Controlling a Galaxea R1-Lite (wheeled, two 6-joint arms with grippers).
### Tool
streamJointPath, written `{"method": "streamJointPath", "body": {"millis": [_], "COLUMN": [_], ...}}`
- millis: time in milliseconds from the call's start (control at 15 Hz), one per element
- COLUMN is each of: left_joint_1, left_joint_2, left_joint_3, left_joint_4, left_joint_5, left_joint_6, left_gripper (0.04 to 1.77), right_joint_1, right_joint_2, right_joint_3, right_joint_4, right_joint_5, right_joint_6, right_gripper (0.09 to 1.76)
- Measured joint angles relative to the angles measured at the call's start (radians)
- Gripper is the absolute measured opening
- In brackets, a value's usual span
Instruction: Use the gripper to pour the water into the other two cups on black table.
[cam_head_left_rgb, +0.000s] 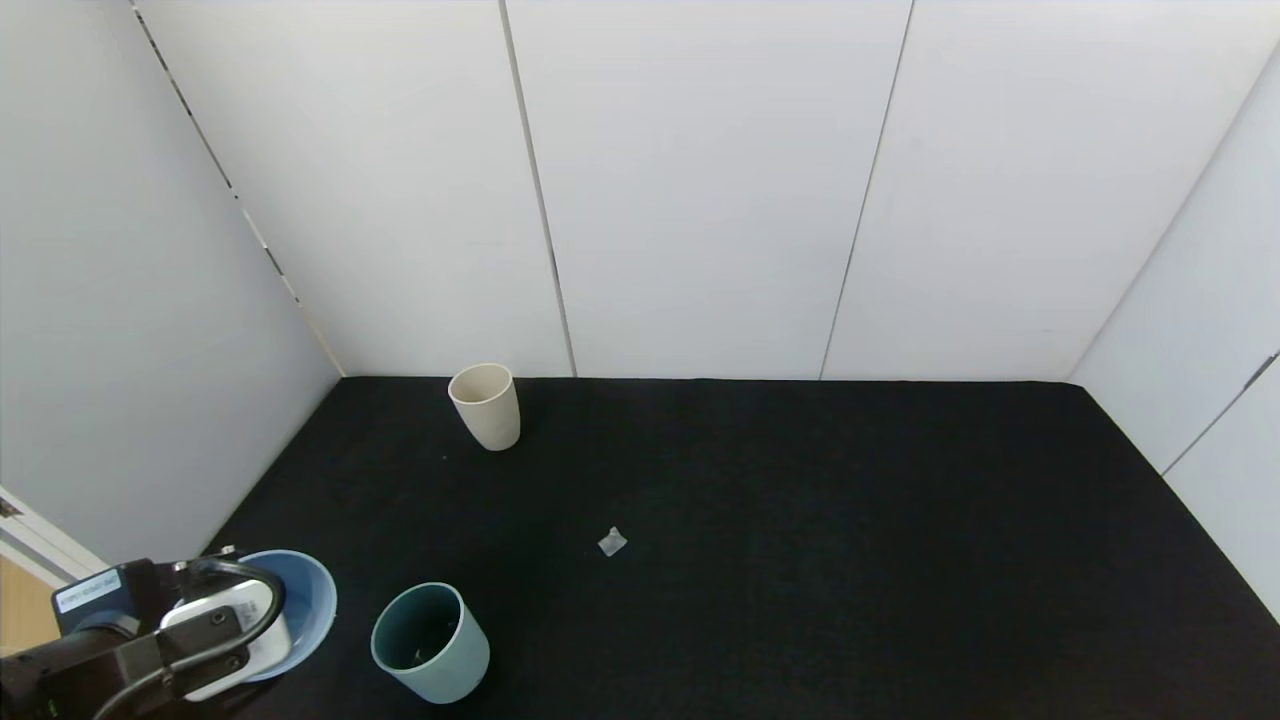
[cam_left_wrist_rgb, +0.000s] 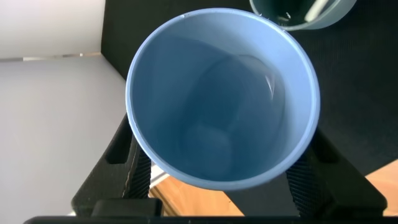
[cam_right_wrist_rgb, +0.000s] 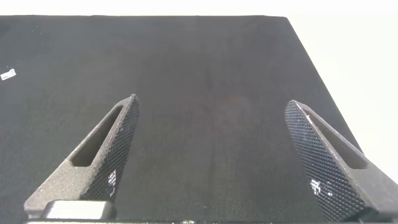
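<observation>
My left gripper (cam_head_left_rgb: 262, 625) at the table's near left corner is shut on a light blue tumbler (cam_head_left_rgb: 305, 598); in the left wrist view its fingers (cam_left_wrist_rgb: 127, 165) clasp the tumbler's (cam_left_wrist_rgb: 224, 99) sides. A faint clear film of water (cam_left_wrist_rgb: 268, 82) lines the tumbler's inner wall. The pale teal cup (cam_head_left_rgb: 430, 642) stands just right of it, its rim also in the left wrist view (cam_left_wrist_rgb: 305, 17). The slim beige cup (cam_head_left_rgb: 485, 405) stands upright at the far left of the black table (cam_head_left_rgb: 800, 520). My right gripper (cam_right_wrist_rgb: 211, 155) is open and empty above bare table, out of the head view.
A small clear scrap (cam_head_left_rgb: 612, 542) lies near the table's middle and shows in the right wrist view (cam_right_wrist_rgb: 7, 74). White panel walls (cam_head_left_rgb: 700, 200) close the table at the back and both sides. A wooden floor (cam_left_wrist_rgb: 186, 199) shows below the near left edge.
</observation>
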Motion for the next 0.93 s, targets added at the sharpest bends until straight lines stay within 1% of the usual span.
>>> {"method": "streamJointPath", "body": {"millis": [200,333,733,933], "left_joint_1": [-0.058,-0.08,-0.091,-0.092], "left_joint_2": [0.083,0.129,0.23,0.269], "left_joint_3": [-0.033,-0.054,-0.12,-0.148], "left_joint_4": [-0.006,-0.006,-0.006,-0.006], "left_joint_5": [0.057,0.078,0.143,0.159], "left_joint_6": [0.028,0.064,0.173,0.211], "left_gripper": [1.22,1.22,1.22,1.22], "right_joint_1": [0.0,0.0,0.0,0.0], "right_joint_2": [0.0,0.0,0.0,0.0], "right_joint_3": [0.0,0.0,0.0,0.0], "right_joint_4": [0.0,0.0,0.0,0.0], "right_joint_5": [0.0,0.0,0.0,0.0], "right_joint_6": [0.0,0.0,0.0,0.0], "right_gripper": [1.71,1.71,1.71,1.71]}}
